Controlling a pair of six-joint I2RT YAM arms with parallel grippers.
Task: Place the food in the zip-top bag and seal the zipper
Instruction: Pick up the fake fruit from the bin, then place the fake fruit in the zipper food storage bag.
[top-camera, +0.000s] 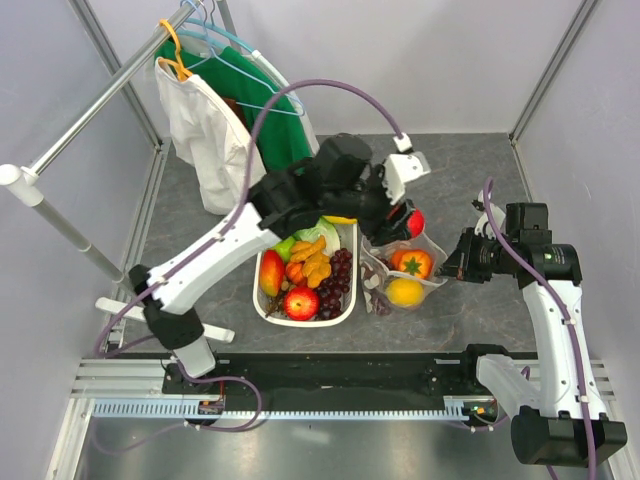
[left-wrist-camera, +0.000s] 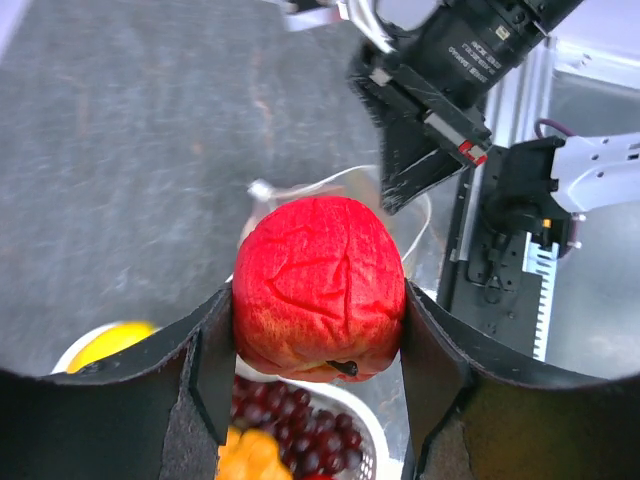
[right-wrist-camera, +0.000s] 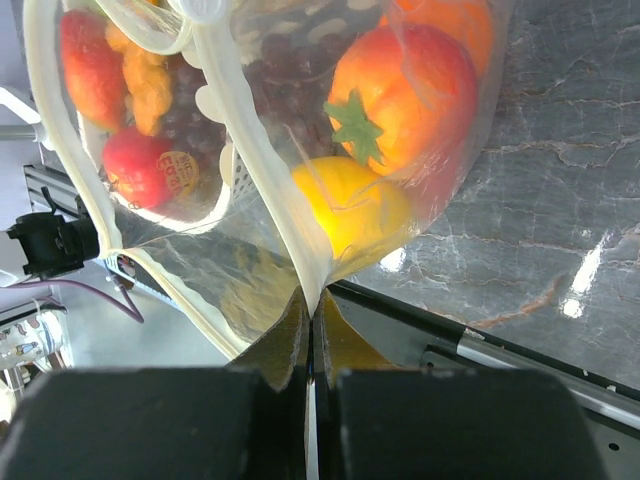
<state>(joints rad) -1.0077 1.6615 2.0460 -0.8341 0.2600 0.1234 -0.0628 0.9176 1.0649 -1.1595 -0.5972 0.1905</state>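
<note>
On a grey marbled worktop (top-camera: 460, 180), a two-armed robot is part-way through bagging fruit. The white slotted basket (top-camera: 300, 323) sits at the centre of the scene.

The dotted zip-top bag (top-camera: 374, 262) lies just to the right of the basket, touching or nearly touching its side, with its mouth open. The right fingers (right-wrist-camera: 280, 345) are pressed tight together on the bag's rim, on the side away from the basket. That pinch appears meant to hold the soft mouth up and apart for loading.

The left fingers (left-wrist-camera: 440, 390) are spread about as wide as a red apple (left-wrist-camera: 320, 290) and clamp it on both sides. They hold it in the air beyond the basket's far right corner, over the bag's opening, most likely ready to drop it in.

The basket holds another red apple (top-camera: 301, 302), dark grapes (top-camera: 335, 285), yellow-orange pieces (top-camera: 310, 262) and green pieces (top-camera: 310, 235).

The bag holds an orange fruit with a green calyx (right-wrist-camera: 400, 100), a lemon (right-wrist-camera: 350, 205) and a few dark grapes (right-wrist-camera: 290, 80).

The zipper (right-wrist-camera: 262, 180) runs as a pale strip down to the pinch and is unsealed. With much fruit left in the basket, closing looks some way off.
</note>
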